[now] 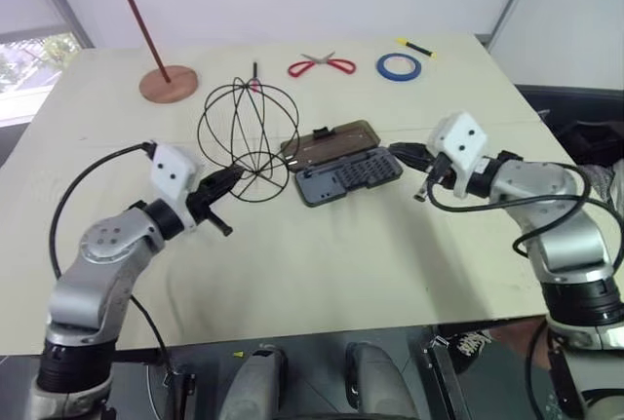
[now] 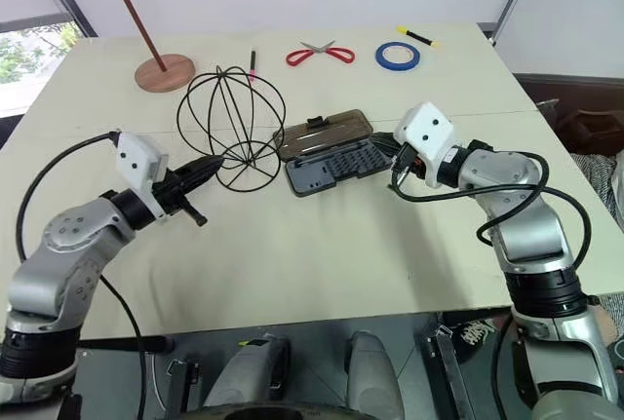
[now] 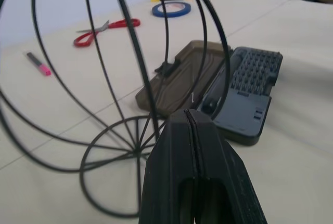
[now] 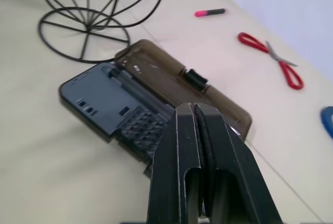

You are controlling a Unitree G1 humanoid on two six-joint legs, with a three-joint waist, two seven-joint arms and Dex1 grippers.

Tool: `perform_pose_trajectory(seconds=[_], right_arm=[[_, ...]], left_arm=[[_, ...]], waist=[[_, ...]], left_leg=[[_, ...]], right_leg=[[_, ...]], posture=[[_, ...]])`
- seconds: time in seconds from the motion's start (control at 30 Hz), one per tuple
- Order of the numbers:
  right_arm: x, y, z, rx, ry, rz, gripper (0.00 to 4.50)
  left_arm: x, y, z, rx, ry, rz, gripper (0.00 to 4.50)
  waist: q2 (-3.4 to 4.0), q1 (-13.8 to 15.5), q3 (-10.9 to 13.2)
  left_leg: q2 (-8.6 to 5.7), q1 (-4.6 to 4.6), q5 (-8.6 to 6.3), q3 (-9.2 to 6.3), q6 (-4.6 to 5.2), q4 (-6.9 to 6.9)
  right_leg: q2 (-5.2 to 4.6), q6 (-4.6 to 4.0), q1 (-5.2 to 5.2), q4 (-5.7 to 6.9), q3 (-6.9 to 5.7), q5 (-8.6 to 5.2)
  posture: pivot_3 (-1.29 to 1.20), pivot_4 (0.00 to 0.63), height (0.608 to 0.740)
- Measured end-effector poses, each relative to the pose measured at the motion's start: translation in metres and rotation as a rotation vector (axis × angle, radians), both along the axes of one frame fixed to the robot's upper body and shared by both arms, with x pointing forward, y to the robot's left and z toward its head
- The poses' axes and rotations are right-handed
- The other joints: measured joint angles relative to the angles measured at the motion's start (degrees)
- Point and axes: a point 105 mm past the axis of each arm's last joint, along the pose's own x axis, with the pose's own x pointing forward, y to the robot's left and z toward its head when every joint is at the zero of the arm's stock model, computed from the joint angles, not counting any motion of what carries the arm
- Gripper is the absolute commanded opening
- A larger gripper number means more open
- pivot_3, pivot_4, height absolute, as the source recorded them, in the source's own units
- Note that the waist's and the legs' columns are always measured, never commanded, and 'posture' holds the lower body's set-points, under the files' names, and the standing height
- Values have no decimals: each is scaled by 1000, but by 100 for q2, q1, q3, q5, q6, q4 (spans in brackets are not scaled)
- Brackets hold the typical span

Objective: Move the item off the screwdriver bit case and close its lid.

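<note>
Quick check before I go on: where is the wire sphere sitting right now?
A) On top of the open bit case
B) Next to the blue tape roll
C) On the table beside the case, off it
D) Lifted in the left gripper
C: the wire sphere rests with its base ring on the table beside the screwdriver bit case, whose lid lies open.

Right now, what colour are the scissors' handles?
Red. The scissors lie at the far side of the table, and the left eye view shows them best.
</note>
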Motion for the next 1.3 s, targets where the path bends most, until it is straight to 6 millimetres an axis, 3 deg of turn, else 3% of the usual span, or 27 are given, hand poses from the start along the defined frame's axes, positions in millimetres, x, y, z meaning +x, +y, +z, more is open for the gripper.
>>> perform_pose_trajectory(seconds=[1.3], right_arm=[[-1,7,-4,-8,18,9,53]], left_arm=[[-7,-12,-3,-62,24,11,0]], waist=[[0,1,0]], left_leg=[[-1,0,0,2,0,0]], right_leg=[[-2,0,0,-1,1,0]], posture=[[0,150,740]])
